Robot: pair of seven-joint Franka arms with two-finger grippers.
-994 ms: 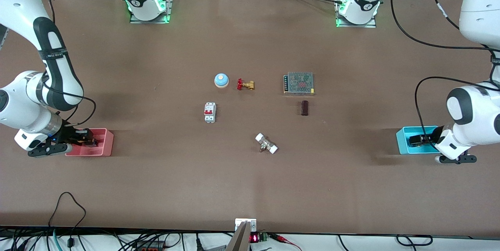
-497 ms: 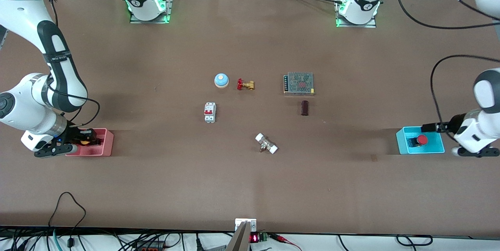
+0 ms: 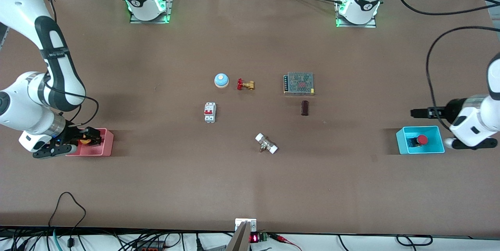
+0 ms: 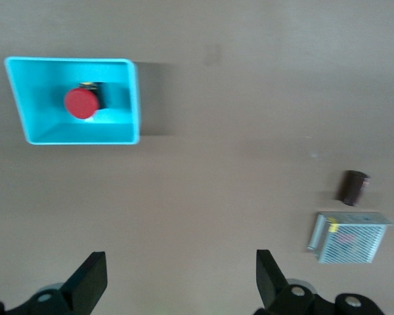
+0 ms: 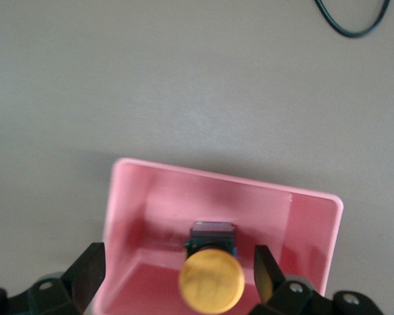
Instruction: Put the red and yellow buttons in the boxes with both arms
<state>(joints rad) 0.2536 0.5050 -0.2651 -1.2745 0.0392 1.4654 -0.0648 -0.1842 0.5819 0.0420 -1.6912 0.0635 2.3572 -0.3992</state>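
Over the brown desk [image 3: 250, 188] both arms work at its two ends, and both drops look done. Biggest first: the cyan box [image 3: 402, 142] sits under and just beside the left hand [image 4: 177, 279], which hangs over bare desk with its fingers [image 4: 92, 281] spread wide and nothing between them. Inside that box rests the red button [image 4: 81, 104], cap up on its black base, clear of the walls, so I'd judge this half finished and the hand free to go.

At the right arm's end, the pink box [image 5: 308, 216] lies directly below the right hand [image 5: 177, 279]. Its fingers [image 5: 88, 275] are parted on either side of the yellow button [image 5: 211, 281], with visible gaps, gripping nothing. The button sits on the box floor near one wall, cap pointing up at the wrist camera. That open straddle suits a clean vertical exit; any sideways drift could clip the cap or nudge the light box.
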